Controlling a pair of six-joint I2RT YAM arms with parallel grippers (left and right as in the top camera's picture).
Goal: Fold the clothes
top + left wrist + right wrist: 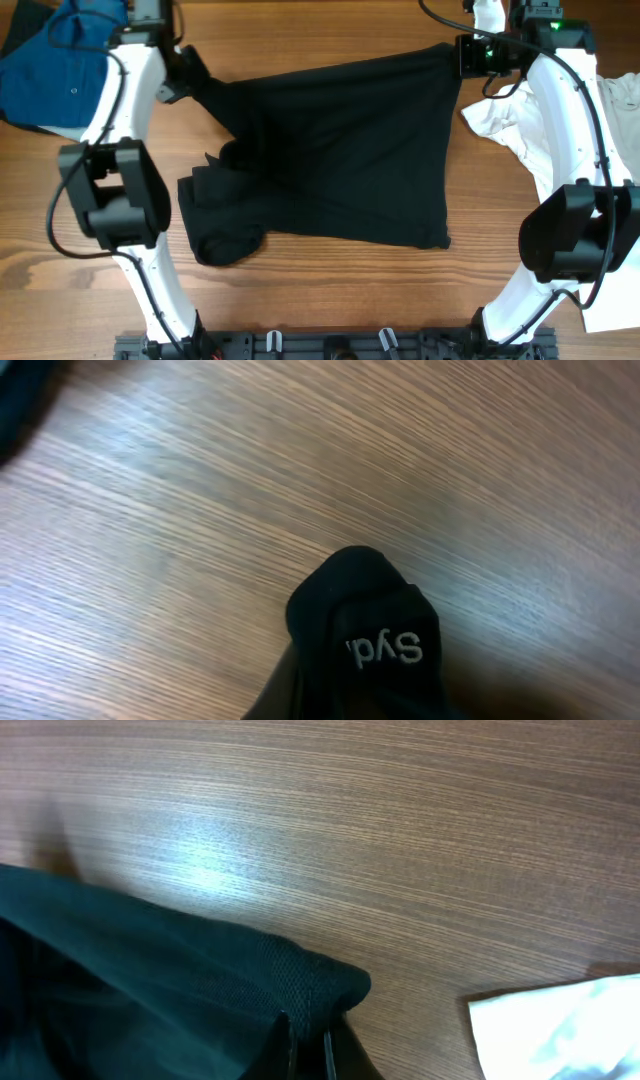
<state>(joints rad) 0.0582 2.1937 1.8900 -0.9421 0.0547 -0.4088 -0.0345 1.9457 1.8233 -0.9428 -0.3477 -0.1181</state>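
Toward the desk's near edge, the black T-shirt [340, 150] lies bunched at its left side, and its body spreads across mid-desk. The cloth looks thin, light and limp, so it is best pinched at corners or hems. Toward the far edge, the left end effector [197, 82] and right end effector [458, 55] are each clamped on a shirt corner.

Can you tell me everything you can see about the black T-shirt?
The black T-shirt looks soft and thin. It lies spread on the wooden table, wrinkled, with its near-left part bunched into a lump. Small pale letters show on a pinched fold in the left wrist view. The left gripper and right gripper are each shut on a far corner, holding that edge stretched between them.
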